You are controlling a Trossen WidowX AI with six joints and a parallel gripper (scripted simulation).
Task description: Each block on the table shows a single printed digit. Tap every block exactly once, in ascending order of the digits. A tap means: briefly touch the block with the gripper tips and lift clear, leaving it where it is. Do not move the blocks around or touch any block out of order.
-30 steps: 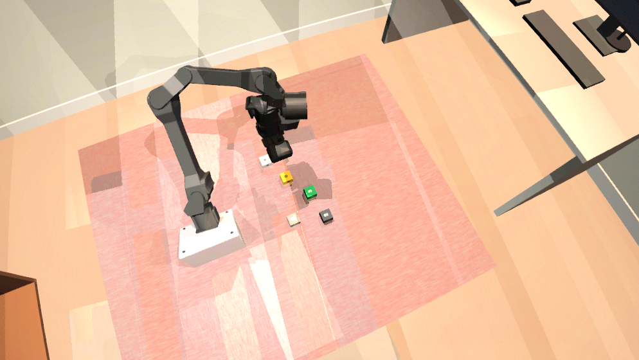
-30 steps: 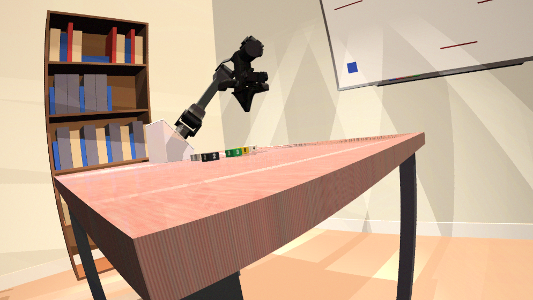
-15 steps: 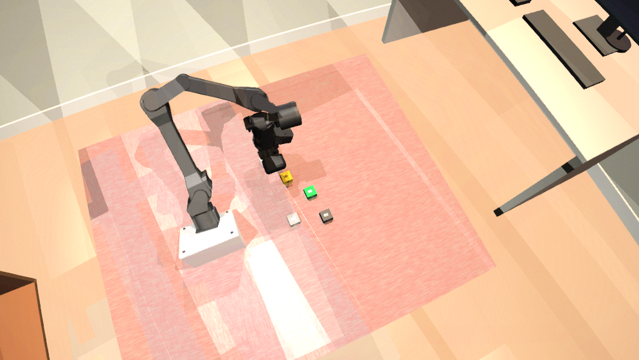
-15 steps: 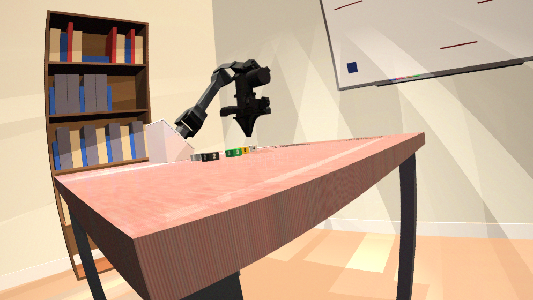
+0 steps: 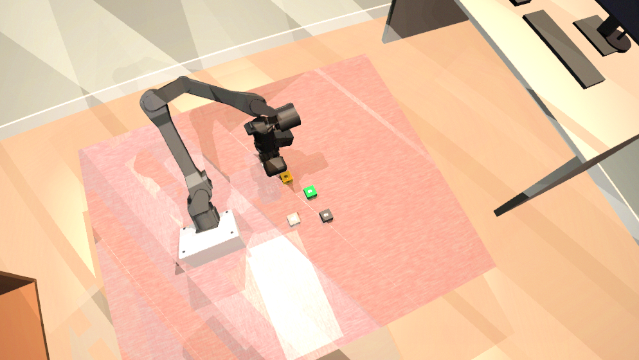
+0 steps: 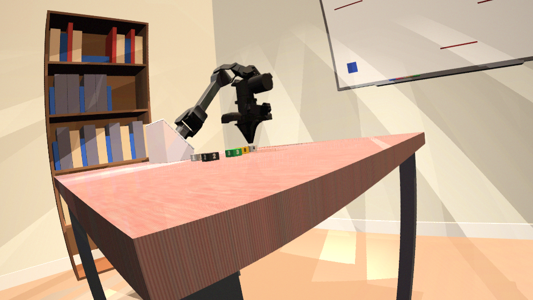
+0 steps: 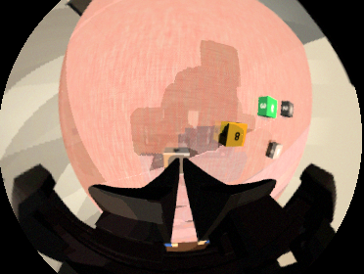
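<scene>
The fingers hang pressed together, gripping nothing, low over the white block [image 7: 177,154] marked 4, presumably next in line. The yellow block [image 5: 286,177] sits just at their 4 o'clock in the top view, with the green block [image 5: 310,191] and black block [image 5: 326,216] farther along the counter [image 5: 402,232] and the grey block [image 5: 293,218] beside them.

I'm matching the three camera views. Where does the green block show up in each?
Top: green block near mat centre, lower right of the orange block.
Exterior: in the far row, left of the orange block.
Wrist: right of centre, above the orange block.
Shared landmark: the orange block.
</scene>
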